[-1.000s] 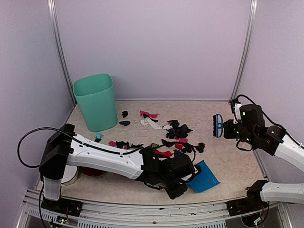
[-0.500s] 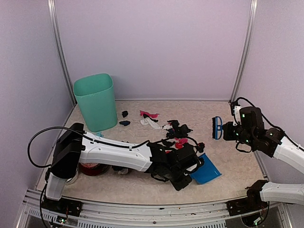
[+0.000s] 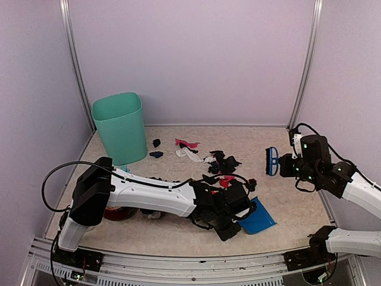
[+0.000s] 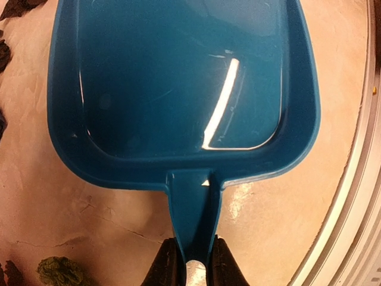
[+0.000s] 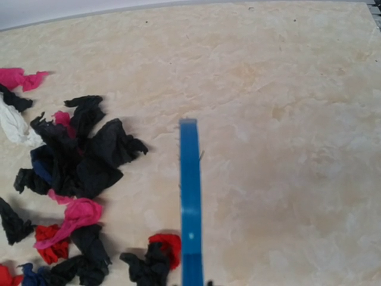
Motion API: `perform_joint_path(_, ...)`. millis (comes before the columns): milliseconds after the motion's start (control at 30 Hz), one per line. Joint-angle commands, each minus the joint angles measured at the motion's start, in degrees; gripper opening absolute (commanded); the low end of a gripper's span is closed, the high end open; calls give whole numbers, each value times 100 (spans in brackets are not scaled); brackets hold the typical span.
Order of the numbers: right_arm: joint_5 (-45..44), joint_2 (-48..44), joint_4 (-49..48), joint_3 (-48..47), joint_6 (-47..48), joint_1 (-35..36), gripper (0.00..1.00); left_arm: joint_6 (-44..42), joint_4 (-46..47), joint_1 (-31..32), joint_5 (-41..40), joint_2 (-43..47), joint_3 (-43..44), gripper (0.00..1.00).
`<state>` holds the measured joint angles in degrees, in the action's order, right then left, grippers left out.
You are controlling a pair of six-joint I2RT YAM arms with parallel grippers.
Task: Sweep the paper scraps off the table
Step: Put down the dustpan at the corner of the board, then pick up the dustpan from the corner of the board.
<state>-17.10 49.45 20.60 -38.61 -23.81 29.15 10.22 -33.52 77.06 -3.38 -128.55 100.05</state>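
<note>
Top external view: the paper scraps [image 3: 223, 162] are seen scattered mid-frame on the surface [image 3: 297, 202], none yet swept. The empty dustpan [image 4: 178, 89] is clenched by the left jaws, the brush [image 3: 272, 161] by the right.

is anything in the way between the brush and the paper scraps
Nothing visible. Only bare table lies between the brush in the right gripper and the paper scraps to its left. The dustpan sits at the pile's near side.

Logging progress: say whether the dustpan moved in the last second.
Yes: the dustpan shifted slightly away from the front rail, toward the paper scraps.
</note>
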Motion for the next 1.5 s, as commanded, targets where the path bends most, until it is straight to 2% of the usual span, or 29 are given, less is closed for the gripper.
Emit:
perform_joint_path(0,34,-86,-203,73,-9,-76,0,-46,-16,-14,46,-170,170,17)
perform_joint_path(167,23,-113,-196,77,-16,-82,0,-24,14,-22,16,-193,158,22)
perform_joint_path(300,69,-133,-197,69,-30,-84,0,13,183,-19,-86,-48,-24,38)
perform_joint_path(467,139,-207,-186,82,-35,-80,0,68,794,90,-450,408,-719,67)
perform_joint_path(633,246,-302,-191,123,-53,-85,0,126,1954,212,-641,1020,-1778,79)
perform_joint_path(933,463,-365,-220,160,-96,-89,0,182,4231,225,-576,1506,-3374,79)
perform_joint_path(1233,558,-451,-90,112,-114,-91,0,130,5359,192,-477,1147,-3720,73)
perform_joint_path(1467,537,-498,-21,106,-99,-89,0,33,5468,152,-374,800,-3530,67)
